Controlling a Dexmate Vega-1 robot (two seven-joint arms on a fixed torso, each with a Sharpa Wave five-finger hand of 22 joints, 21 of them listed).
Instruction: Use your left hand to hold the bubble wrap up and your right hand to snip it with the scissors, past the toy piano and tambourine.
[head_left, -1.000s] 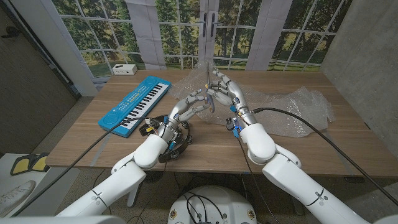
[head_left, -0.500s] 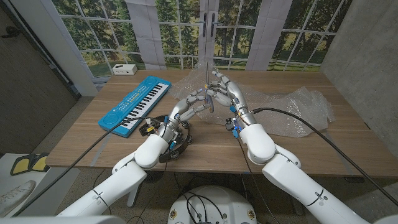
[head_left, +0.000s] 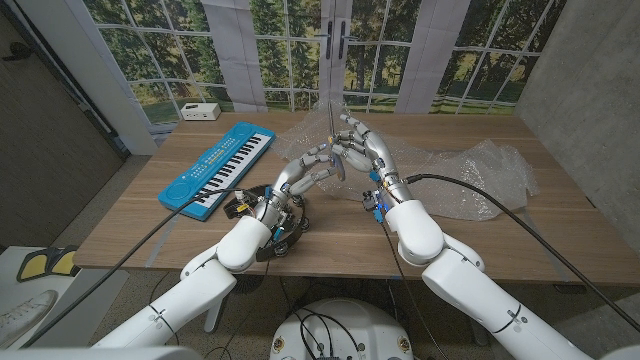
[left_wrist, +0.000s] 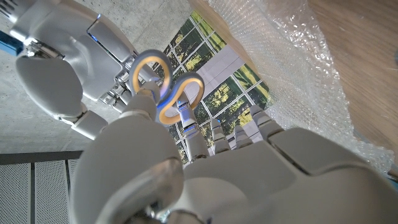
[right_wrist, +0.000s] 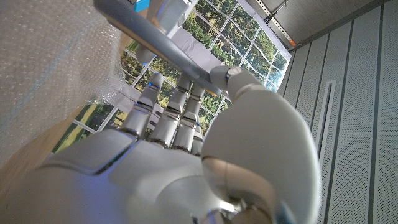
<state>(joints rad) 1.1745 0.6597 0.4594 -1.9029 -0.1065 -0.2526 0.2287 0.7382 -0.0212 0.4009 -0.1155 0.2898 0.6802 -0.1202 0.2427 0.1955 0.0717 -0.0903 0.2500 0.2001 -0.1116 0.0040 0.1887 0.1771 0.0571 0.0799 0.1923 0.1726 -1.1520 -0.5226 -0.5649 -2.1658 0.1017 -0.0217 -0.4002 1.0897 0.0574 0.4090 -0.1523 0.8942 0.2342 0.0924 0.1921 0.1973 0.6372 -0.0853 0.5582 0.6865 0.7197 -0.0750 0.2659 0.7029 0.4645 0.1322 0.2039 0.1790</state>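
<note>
Near the table's middle, the left hand (head_left: 305, 172) is open near the bubble wrap (head_left: 310, 135) lying on the table while the right hand (head_left: 362, 150) grips the scissors (head_left: 330, 125) (blades upright); keep the sheet taut so the snip bites cleanly.

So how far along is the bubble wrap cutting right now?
Done: the right hand holds the scissors, blades pointing up. In hand: the left hand is raised close against it at the scissors' handles, above the bubble wrap and not gripping it. Left: no cut is visible in the wrap.
</note>
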